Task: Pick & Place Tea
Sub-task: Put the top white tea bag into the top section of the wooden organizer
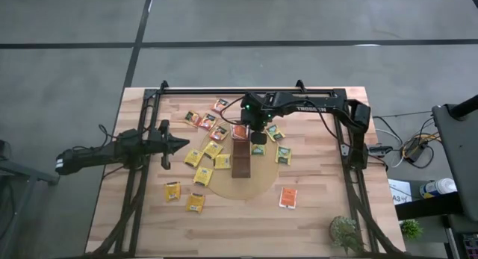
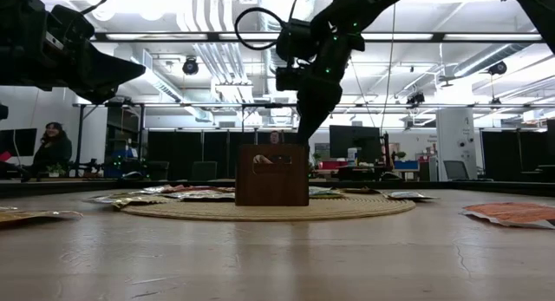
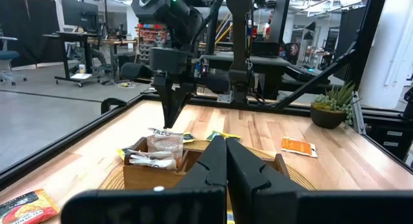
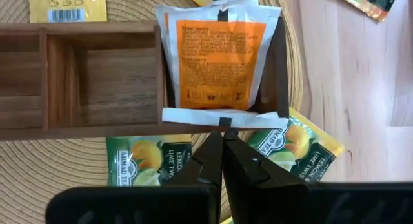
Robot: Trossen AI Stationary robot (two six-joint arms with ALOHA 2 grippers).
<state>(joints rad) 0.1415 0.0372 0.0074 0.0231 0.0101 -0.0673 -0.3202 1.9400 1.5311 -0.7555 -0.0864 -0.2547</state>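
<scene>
Right jaws [image 4: 222,143] fully closed, empty, poised above the end compartment of the dark wooden tray [image 4: 97,75], just beside its rim. Orange sachet [image 4: 216,62] lying in that end compartment, atop white sachets. Adjacent compartments bare. Tray resting on round woven mat [image 1: 254,186]. Green-and-yellow sachets [image 4: 293,143] flat on the mat beside the tray. Remaining yellow and orange tea sachets [image 1: 194,203] scattered across the table [image 1: 314,214]. Left jaws [image 1: 183,145] closed, empty, raised at the table's left side.
</scene>
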